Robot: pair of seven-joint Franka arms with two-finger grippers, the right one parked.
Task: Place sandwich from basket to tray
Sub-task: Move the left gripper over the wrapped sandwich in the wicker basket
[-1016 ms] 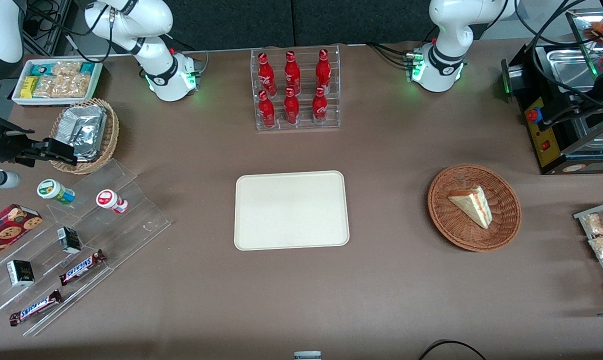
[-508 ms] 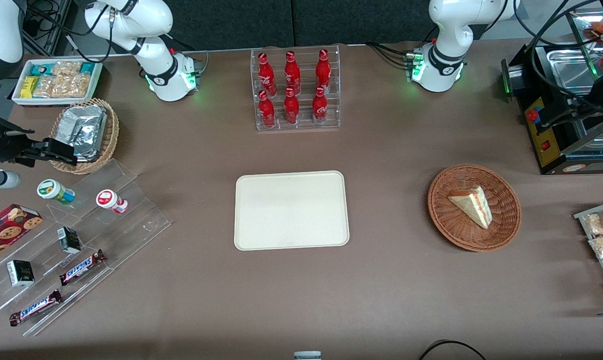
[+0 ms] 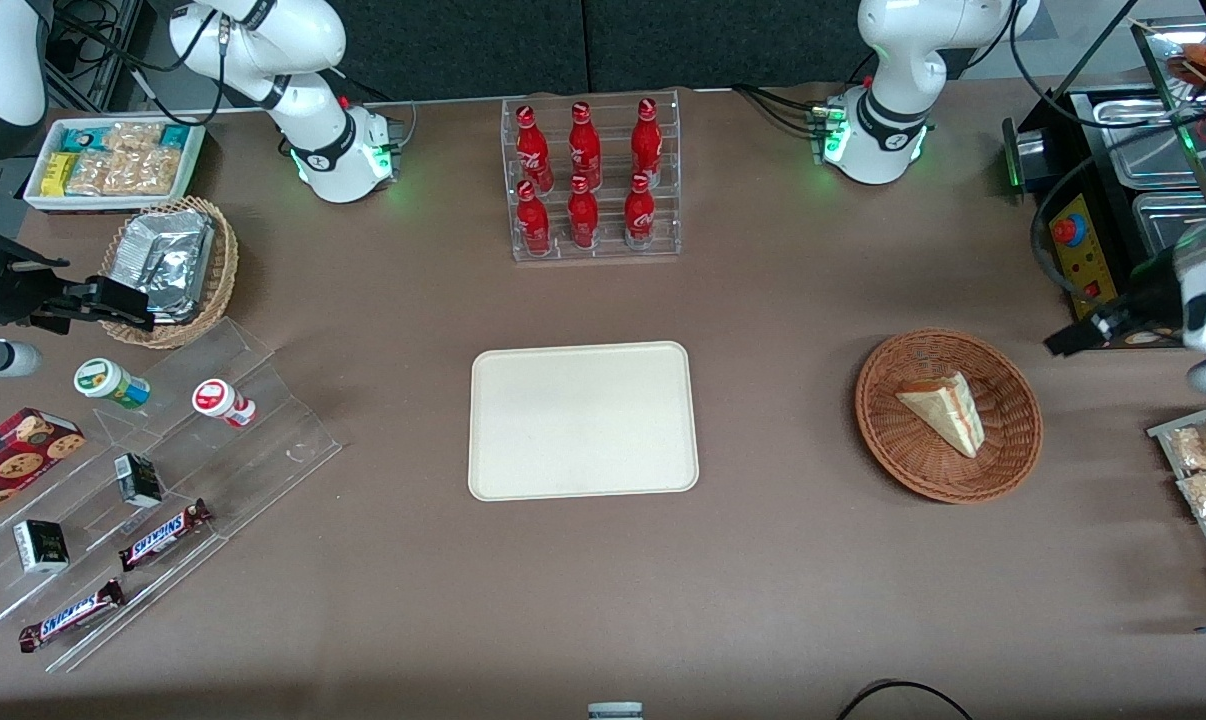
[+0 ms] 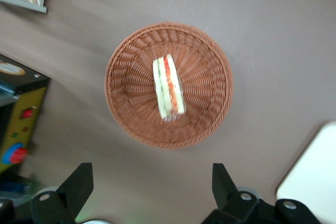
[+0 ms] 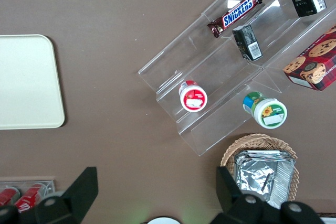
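The sandwich [image 3: 946,410], a pale wedge with red and green filling, lies in the round reddish-brown basket [image 3: 883,440] toward the working arm's end of the table. My gripper [image 3: 1075,336] hangs above the table beside the basket's rim, a little farther from the front camera than the sandwich. In the left wrist view the gripper [image 4: 149,183] is open with nothing between its fingers; the sandwich [image 4: 169,87] and basket [image 4: 210,56] lie apart from it. The cream tray [image 3: 583,420] rests bare at the table's middle, and its corner [image 4: 315,182] shows in the wrist view.
A black machine with steel pans [image 3: 1088,250] stands close by my arm. A rack of snack packets [image 3: 1203,470] lies nearer the front camera. An acrylic rack of red bottles [image 3: 588,180] stands farther back than the tray. A tan basket of foil packets [image 3: 168,265] sits toward the parked arm's end.
My gripper has come down from over the black machine into view beside the basket. Sandwich, basket and tray have not moved.
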